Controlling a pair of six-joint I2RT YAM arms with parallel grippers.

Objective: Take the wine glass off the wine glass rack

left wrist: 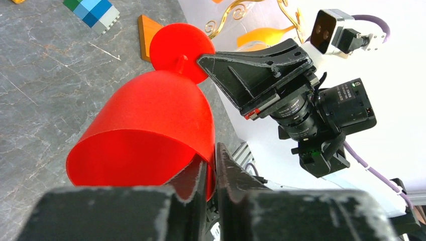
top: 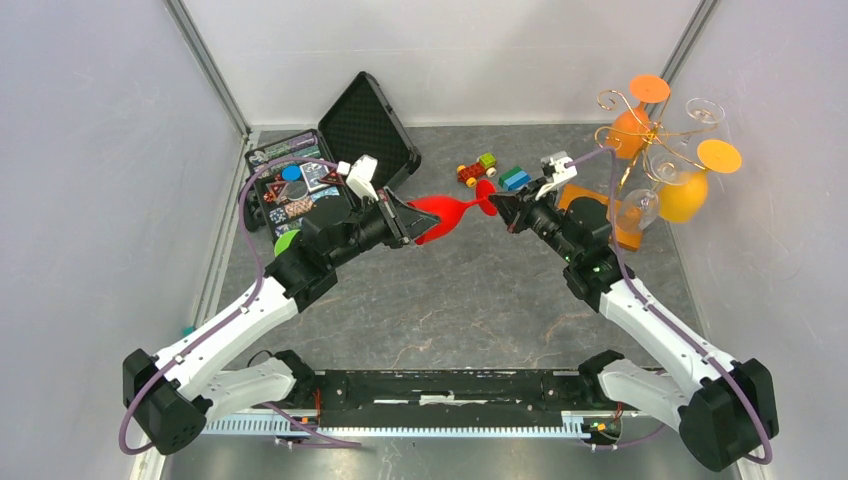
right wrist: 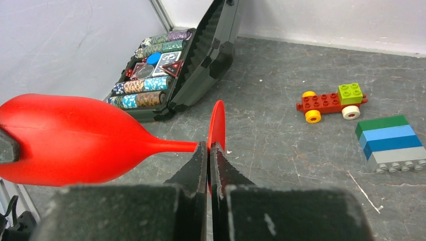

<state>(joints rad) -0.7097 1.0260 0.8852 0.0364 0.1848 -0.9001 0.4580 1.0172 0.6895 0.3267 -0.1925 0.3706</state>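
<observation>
Red wine glass (top: 447, 214) is off the rack, lying sideways in the air over the middle of the table (top: 450, 300), strung between both arms. The left gripper (top: 412, 222) is clenched on the rim of the bowl, one finger inside and one outside the wall. The right gripper (top: 503, 208) is pinched tight on the thin round foot, with the stem pointing left toward the other arm. The bowl opens toward the left arm, the foot faces the right arm. The rack (top: 650, 135), gold wire with curled arms, stands far right by the wall, well apart from the held glass, its wooden base mostly hidden behind the right arm. Orange glasses (top: 685, 195) and clear glasses (top: 640, 208) hang from it upside down. A black case (top: 372, 125) sits far left, lid open and tilted back, its tray holding rows of poker chips (top: 290, 190) plus a few cards. A toy car (top: 477, 168) and stacked blocks (top: 515, 178) lie on the table beyond the glass, between case and rack.
</observation>
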